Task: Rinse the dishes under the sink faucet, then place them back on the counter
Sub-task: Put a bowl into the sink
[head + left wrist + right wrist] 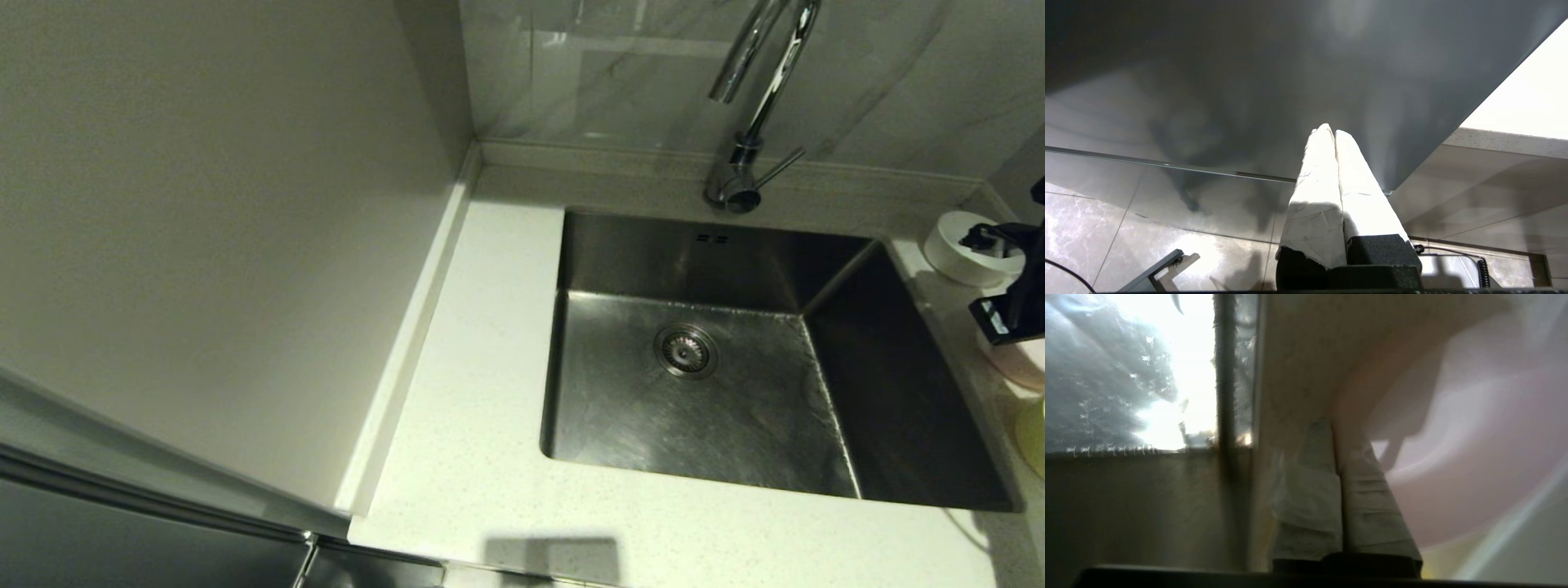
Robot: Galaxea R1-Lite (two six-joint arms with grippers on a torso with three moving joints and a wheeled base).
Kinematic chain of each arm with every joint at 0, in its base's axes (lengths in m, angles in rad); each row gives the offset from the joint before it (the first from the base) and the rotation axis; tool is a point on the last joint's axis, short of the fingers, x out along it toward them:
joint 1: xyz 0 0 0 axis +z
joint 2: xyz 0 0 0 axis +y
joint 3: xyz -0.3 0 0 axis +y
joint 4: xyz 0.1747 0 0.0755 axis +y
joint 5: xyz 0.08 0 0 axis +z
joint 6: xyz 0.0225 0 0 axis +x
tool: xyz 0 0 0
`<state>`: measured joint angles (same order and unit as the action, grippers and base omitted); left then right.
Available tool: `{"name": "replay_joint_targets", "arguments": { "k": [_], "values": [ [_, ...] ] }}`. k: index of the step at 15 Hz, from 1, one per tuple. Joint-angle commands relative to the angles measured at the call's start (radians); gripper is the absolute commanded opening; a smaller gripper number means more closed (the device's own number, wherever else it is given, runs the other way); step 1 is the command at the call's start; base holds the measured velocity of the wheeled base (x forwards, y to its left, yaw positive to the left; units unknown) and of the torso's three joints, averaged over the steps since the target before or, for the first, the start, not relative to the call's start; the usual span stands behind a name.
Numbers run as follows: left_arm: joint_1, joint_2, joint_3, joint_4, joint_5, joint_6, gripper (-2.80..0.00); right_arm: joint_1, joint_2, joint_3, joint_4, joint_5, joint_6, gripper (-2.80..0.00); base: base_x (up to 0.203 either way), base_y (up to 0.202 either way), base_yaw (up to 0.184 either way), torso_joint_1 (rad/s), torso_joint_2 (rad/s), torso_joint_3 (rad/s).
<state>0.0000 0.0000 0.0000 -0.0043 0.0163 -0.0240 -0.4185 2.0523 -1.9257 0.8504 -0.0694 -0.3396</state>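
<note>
My right gripper (1336, 428) sits at the right edge of the head view over the speckled stone counter (482, 457), jaws pressed together on the thin rim of the smooth pale pink bowl (1457, 457); whether they truly hold it I cannot tell. The white bowl (963, 245) and yellow bowl (1033, 437) flank it, mouths up. The brushed-steel sink (710, 408) fills mid-frame, the chrome faucet (755, 106) arching at top; my left gripper (1333, 132) hangs closed, empty.

Sink (735, 408) basin lay open beneath faucet (763, 98) spout. Three bowls (967, 249) crowded narrow counter (473, 457) strip right of sink; wide counter left lay free.
</note>
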Motion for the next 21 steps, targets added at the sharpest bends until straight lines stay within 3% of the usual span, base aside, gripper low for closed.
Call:
{"name": "replay_joint_targets", "arguments": {
  "k": [1, 4, 10, 15, 19, 21],
  "values": [
    [0.0, -0.002, 0.0, 0.0, 0.001, -0.001, -2.8, 0.009, -0.008, -0.004, 0.002, 0.022, -0.004, -2.8, 0.0, 0.0, 0.0, 0.0, 0.0, 0.0],
    [0.0, -0.002, 0.0, 0.0, 0.001, -0.001, -2.8, 0.021, -0.019, -0.029, -0.004, 0.026, -0.005, -2.8, 0.0, 0.0, 0.0, 0.0, 0.0, 0.0],
    [0.0, -0.002, 0.0, 0.0, 0.001, -0.001, -2.8, 0.025, -0.052, -0.033, -0.219, 0.013, -0.049, -2.8, 0.0, 0.0, 0.0, 0.0, 0.0, 0.0],
    [0.0, -0.002, 0.0, 0.0, 0.001, -0.001, -2.8, 0.027, -0.143, -0.001, -0.228, -0.033, -0.088, -2.8, 0.0, 0.0, 0.0, 0.0, 0.0, 0.0],
    [0.0, -0.002, 0.0, 0.0, 0.001, -0.001, -2.8, 0.079, -0.209, 0.069, -0.226, 0.125, -0.089, -2.8, 0.0, 0.0, 0.0, 0.0, 0.0, 0.0],
    [0.0, -0.002, 0.0, 0.0, 0.001, -0.001, -2.8, 0.145, -0.22, 0.091, -0.226, 0.142, -0.087, -2.8, 0.0, 0.0, 0.0, 0.0, 0.0, 0.0]
  ]
}}
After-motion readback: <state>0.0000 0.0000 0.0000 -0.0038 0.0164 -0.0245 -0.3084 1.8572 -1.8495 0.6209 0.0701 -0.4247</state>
